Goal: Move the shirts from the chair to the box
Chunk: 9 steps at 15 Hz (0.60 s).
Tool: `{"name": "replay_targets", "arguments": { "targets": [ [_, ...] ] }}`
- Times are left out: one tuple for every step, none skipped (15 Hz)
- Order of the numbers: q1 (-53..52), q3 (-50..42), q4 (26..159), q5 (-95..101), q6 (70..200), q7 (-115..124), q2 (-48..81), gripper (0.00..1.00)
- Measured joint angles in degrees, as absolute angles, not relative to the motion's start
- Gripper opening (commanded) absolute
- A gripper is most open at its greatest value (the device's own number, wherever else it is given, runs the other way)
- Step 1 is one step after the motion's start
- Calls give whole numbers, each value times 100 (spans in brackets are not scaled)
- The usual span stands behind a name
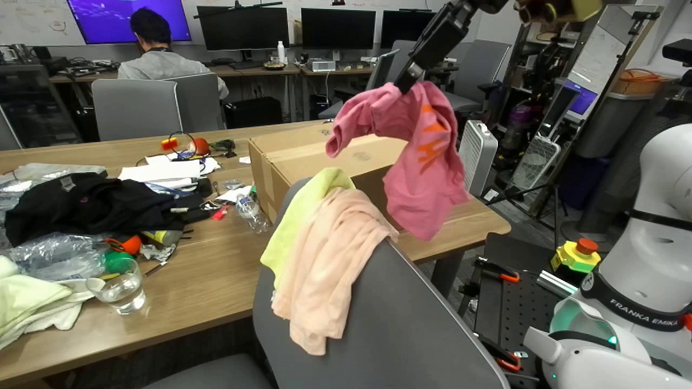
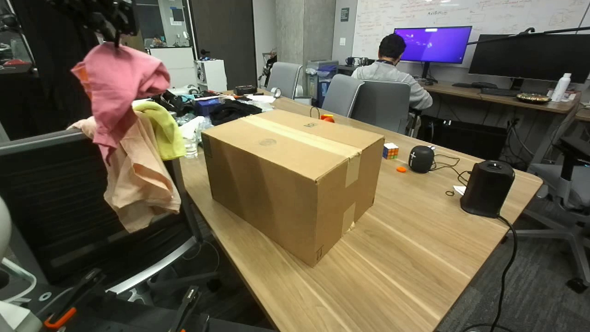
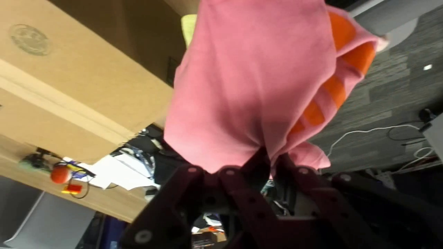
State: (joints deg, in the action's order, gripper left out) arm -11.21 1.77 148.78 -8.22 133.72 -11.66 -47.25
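Nearly closed, the pincer (image 1: 403, 87) pinches the pink shirt (image 1: 424, 167) aloft; peach shirt (image 1: 331, 259) and yellow shirt (image 1: 297, 216) drape the chair (image 1: 405, 319) near the box (image 2: 262, 193). A puzzle cube (image 2: 390, 151) shows only in an exterior view.

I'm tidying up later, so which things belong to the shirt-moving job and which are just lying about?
For the job:
pink shirt, held in the claw
peach shirt and yellow shirt, draped over the grey chair
cardboard box

Just lying about:
black garment
pale green cloth
plastic bottle
drinking glass
puzzle cube
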Motion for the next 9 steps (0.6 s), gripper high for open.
{"name": "replay_targets", "arguments": {
  "targets": [
    [-928, 145, 14834, -658, 13490, -1157, -4612, 4],
    [-735, 116, 14779, -490, 13611, -1139, -4483, 4],
    [-537, 97, 14725, -313, 13754, -1109, -4343, 4],
    [-340, 93, 14676, -130, 13914, -1059, -4198, 4],
    [-152, 93, 14626, 61, 14065, -994, -4049, 4],
    [36, 96, 14572, 261, 14204, -913, -3892, 4],
    [212, 105, 14518, 465, 14337, -815, -3734, 4],
    [384, 118, 14459, 675, 14460, -696, -3573, 4],
    [549, 137, 14402, 885, 14580, -563, -3415, 4]
  ]
}}
